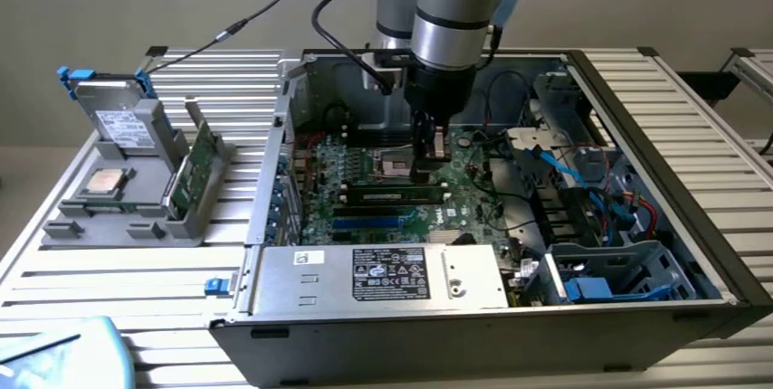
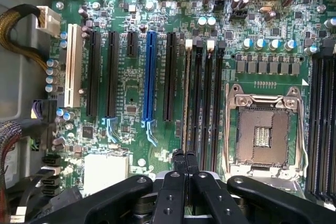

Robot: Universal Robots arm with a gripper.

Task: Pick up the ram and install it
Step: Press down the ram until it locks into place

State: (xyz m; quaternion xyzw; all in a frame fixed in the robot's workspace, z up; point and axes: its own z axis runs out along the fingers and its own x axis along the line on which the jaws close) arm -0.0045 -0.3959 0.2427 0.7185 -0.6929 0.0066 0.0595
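With fingers (image 2: 185, 162) closed, ram (image 2: 187, 98) slotted

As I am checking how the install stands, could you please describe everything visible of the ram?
The ram is a long, thin circuit-board stick with dark chips and a pale label. It stands on edge in a memory slot of the motherboard, beside the empty CPU socket. In the wrist view it shows edge-on as a narrow tan line. The shut gripper sits over one end of it; whether they touch I cannot tell.
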